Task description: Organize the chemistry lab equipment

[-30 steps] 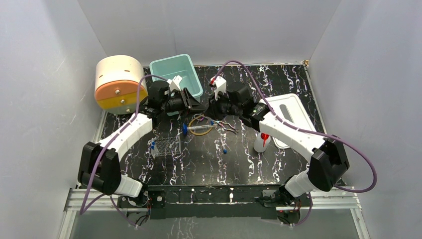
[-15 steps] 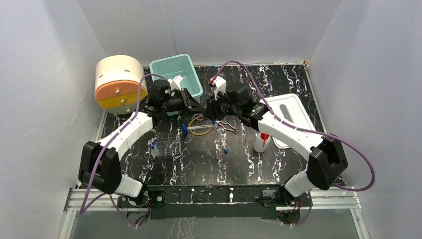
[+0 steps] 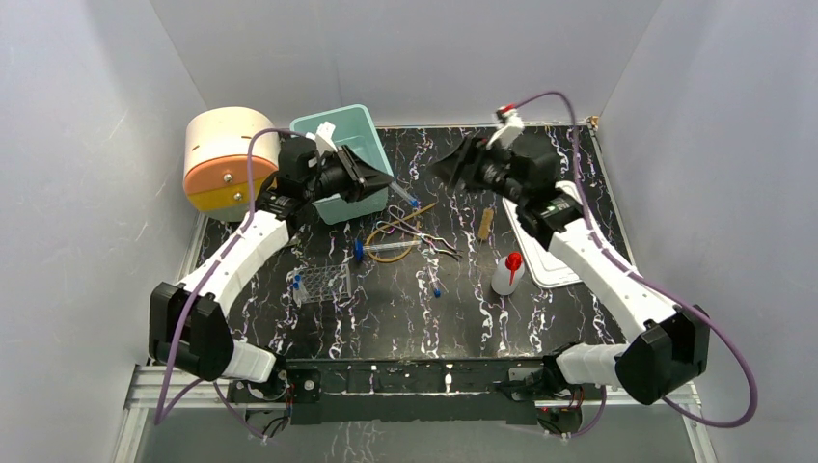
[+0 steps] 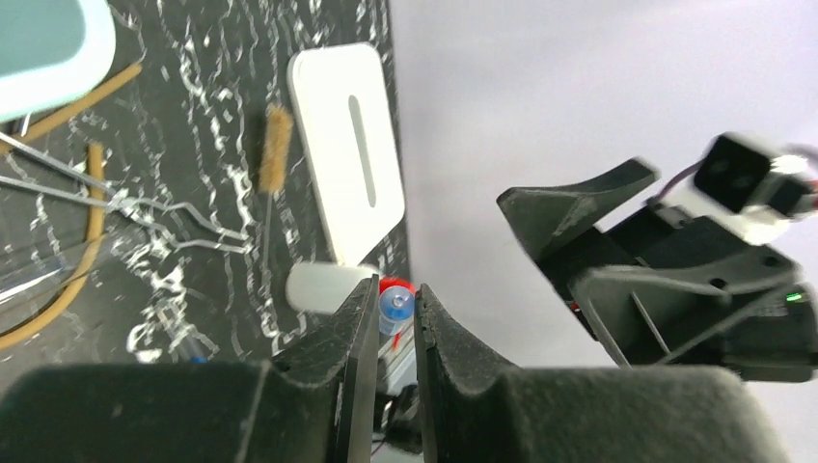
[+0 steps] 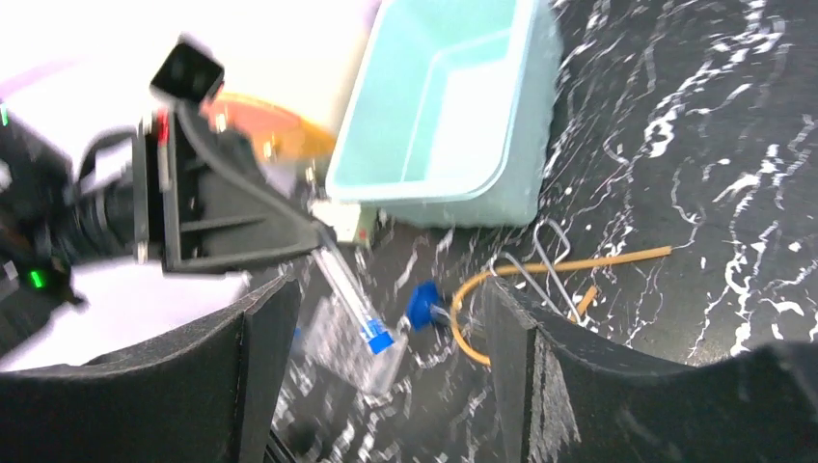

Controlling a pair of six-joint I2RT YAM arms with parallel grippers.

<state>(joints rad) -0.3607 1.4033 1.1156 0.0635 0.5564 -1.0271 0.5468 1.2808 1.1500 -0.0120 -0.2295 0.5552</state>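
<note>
My left gripper (image 3: 386,189) is shut on a blue-capped vial (image 3: 406,199), held above the table beside the teal bin (image 3: 323,130). The left wrist view shows the vial (image 4: 395,309) pinched between the fingertips. My right gripper (image 3: 449,172) hangs open and empty, raised to the right of the vial. Its wrist view looks down on the held vial (image 5: 355,301). On the table lie the measuring cylinder, amber tubing loop (image 3: 395,255), metal tongs (image 3: 426,237), clear rack (image 3: 323,283), squeeze bottle (image 3: 505,274) and a loose vial (image 3: 436,285).
A cream-and-orange drum (image 3: 228,160) stands at the back left, next to the teal bin. A white tray (image 3: 559,231) lies at the right, with a small brush (image 3: 485,225) beside it. Grey walls enclose the table on three sides.
My right gripper has opened, let go of the vial and drawn back up to the right. My left gripper has taken over the vial and moved back.
</note>
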